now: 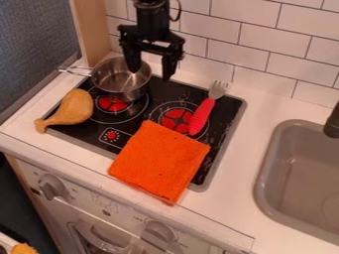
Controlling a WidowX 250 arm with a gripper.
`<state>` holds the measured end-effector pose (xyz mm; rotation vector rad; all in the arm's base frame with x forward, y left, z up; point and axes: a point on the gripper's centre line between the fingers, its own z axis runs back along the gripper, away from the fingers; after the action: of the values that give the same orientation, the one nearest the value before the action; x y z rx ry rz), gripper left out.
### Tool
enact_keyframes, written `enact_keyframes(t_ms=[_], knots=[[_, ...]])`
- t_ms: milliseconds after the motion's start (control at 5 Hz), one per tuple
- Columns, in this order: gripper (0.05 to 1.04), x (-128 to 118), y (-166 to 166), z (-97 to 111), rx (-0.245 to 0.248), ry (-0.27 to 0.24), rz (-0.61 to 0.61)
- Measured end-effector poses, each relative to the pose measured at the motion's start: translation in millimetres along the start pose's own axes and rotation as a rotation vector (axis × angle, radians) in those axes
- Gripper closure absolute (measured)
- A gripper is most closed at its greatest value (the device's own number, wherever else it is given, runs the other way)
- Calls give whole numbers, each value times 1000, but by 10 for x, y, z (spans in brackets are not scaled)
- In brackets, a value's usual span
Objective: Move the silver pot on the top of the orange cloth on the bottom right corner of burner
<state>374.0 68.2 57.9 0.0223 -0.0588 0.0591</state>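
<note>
one pot (122, 85) on the stove (222, 111), far left, its long axis running left out the handle (63, 68). claw (150, 74) released, spread about the pot's far right side; contact can't tell. pot's bulk lies left and near of claw. cloth (162, 161) near right, likely carry direction.

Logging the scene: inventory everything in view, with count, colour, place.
pot: one, silver, back left
drumstick: one, brown, stovetop's left
cloth: one, orange, stovetop's front corner
fork: one, red handle, right burner
stovetop: one, black, centre
burners: two, red, stovetop
counter: one, white, around stovetop
oven: one, white, below
sink: one, grey, right
tap: one, black, far right
knobs: two, grey, oven
tiles: many, white, back
panel: one, tan, upper left
wall: one, grey, left
unclear item: one, orange, bottom left
arm: one, black, top
gripper: one, black, over pot; jaws open
</note>
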Motion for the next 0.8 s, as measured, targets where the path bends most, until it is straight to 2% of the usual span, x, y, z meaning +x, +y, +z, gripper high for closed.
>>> enact_keyframes(t_ms=[400, 600, 800], knots=[[85, 43, 213, -244, 7, 32, 62], [137, 43, 236, -328, 9, 48, 60], [393, 51, 213, -327, 23, 48, 53]])
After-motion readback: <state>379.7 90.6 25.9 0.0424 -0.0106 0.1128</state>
